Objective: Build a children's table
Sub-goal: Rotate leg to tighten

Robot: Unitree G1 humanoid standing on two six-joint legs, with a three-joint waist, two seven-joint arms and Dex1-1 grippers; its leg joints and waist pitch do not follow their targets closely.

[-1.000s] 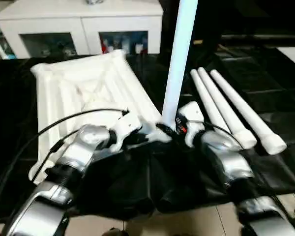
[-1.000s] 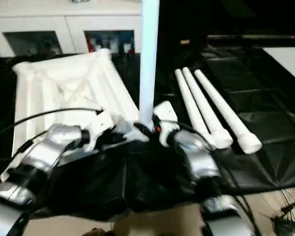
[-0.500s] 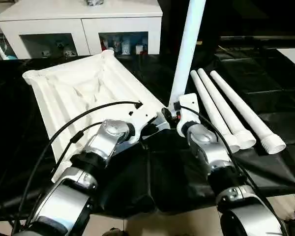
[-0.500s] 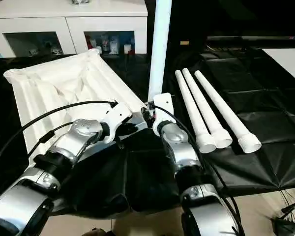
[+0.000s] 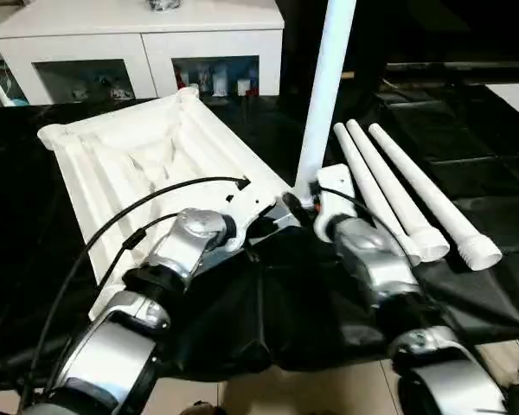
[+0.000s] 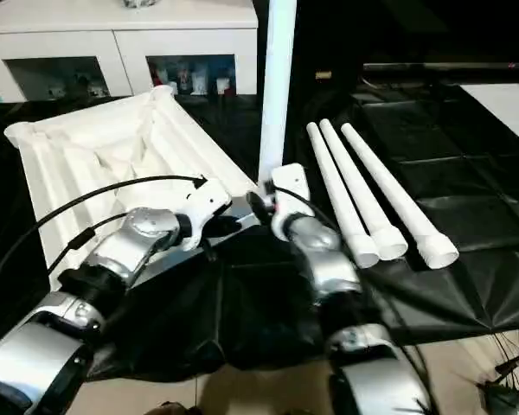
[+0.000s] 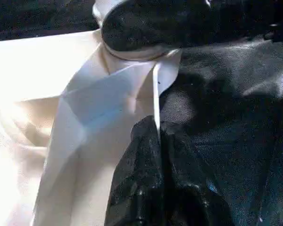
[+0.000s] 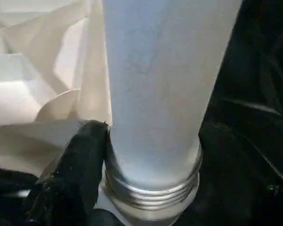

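The black-covered work table [image 5: 467,112] carries the white table top [image 5: 147,164], lying underside up and running diagonally away from the robot's left. One leg [image 5: 327,82] stands upright at its near corner socket, and three spare legs [image 5: 415,194] lie side by side to the right. Both silver forearms reach forward and converge on that corner. The left gripper [image 7: 155,136] is pinched closed on the thin edge of the top's rim. The right gripper [image 8: 146,179] sits around the base of the upright leg; whether it grips or is easing off cannot be told. Its wrist view shows the leg's threaded end [image 8: 153,193] exposed above the socket, with one black finger [image 8: 78,160] beside it.
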